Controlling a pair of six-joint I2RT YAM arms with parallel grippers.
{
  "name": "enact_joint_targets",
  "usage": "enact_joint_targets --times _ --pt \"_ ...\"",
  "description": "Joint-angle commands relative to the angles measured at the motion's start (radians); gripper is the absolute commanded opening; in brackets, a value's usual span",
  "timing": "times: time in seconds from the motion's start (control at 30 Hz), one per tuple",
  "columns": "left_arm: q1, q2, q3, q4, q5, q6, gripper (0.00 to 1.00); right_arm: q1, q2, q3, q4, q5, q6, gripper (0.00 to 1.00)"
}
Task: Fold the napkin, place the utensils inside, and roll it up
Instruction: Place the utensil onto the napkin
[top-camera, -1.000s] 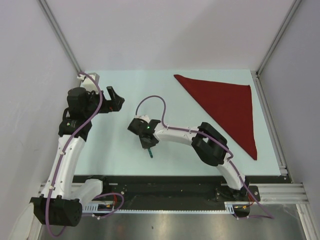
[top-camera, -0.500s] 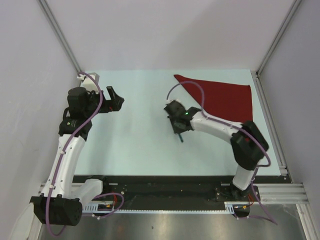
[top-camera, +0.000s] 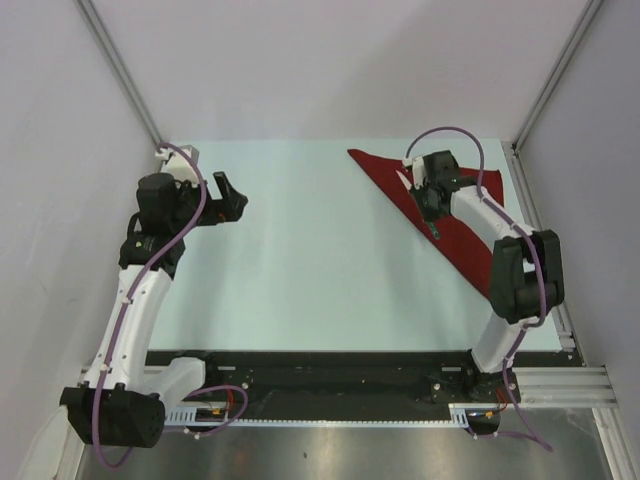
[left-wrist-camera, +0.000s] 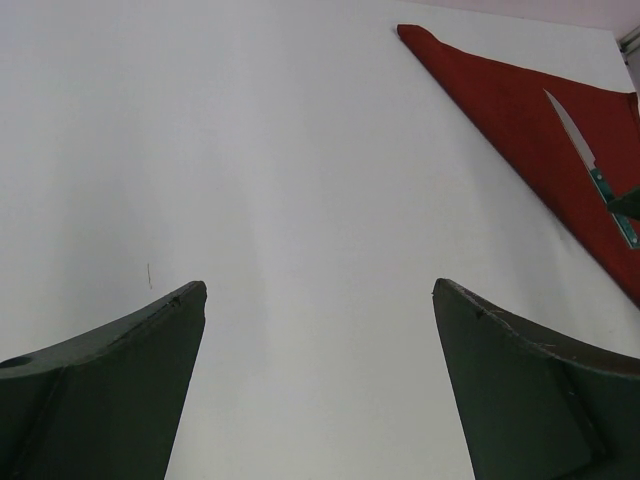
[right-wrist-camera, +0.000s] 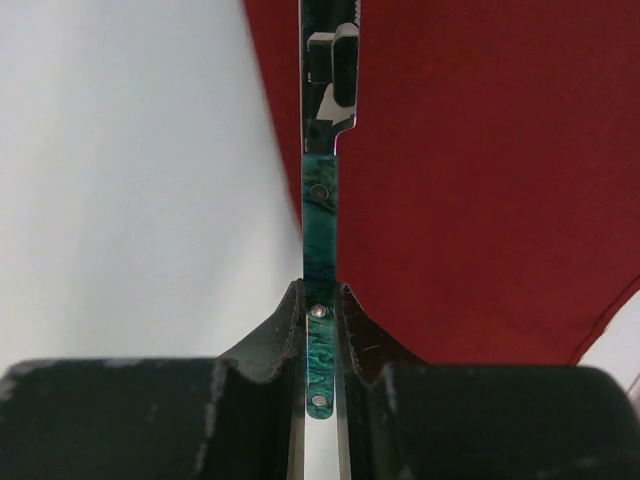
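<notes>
The napkin (right-wrist-camera: 480, 180) lies as a flat triangle at the far right of the counter (top-camera: 300, 260), so the fold looks done and the step in hand is setting the utensil on it. The right gripper (right-wrist-camera: 320, 300) pinches the knife (right-wrist-camera: 320, 230) by its teal handle, jaws pressed against both sides. The blade points away over the cloth's long left edge, and whether it touches the cloth I cannot tell. The left gripper (left-wrist-camera: 320, 290) hangs spread wide and empty over bare counter at the far left, well apart from the napkin.

The next move probably calls for lowering the knife fully onto the cloth, inside that edge, before letting go, so the roll can catch it.

No container is in view, and the napkin holds nothing yet.
</notes>
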Motion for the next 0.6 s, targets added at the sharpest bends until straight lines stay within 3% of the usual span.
enact_joint_targets --times 0.0,0.23,0.57 --pt "0.012 -0.005 -0.004 0.028 0.004 -0.003 1.0 -0.078 0.085 0.143 -0.007 -0.105 -0.176 0.0" --pt "0.012 0.001 -0.004 0.027 -0.004 0.0 1.0 -0.14 0.174 0.169 -0.001 -0.135 -0.305 0.0" --pt "0.012 0.001 -0.005 0.027 -0.01 0.003 1.0 -0.17 0.183 0.1 0.025 -0.127 -0.319 0.0"
